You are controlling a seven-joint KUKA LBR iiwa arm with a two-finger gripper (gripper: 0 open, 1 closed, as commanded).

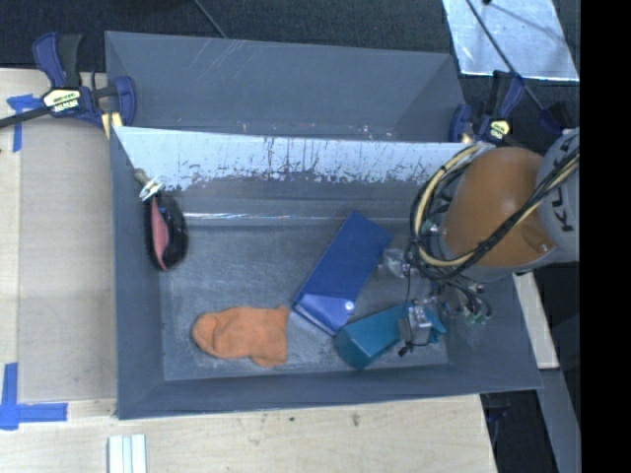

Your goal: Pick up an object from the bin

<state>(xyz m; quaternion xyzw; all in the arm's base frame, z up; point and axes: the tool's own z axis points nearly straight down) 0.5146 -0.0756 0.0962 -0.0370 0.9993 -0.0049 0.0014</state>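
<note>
My gripper (421,321) is low in the bin's front right corner, under the orange-brown wrist cover. It is right at the right end of a teal block (370,337) that lies tilted on the floor there. Whether it touches or holds the block is hidden by the gripper's own body. A dark blue flat box (342,271) lies slantwise just left of the gripper, its lower corner next to the teal block.
An orange crumpled cloth (243,335) lies at the front left of the floor. A black and pink oval thing (165,235) leans against the left wall. The arm and its cables hang over the bin's right side.
</note>
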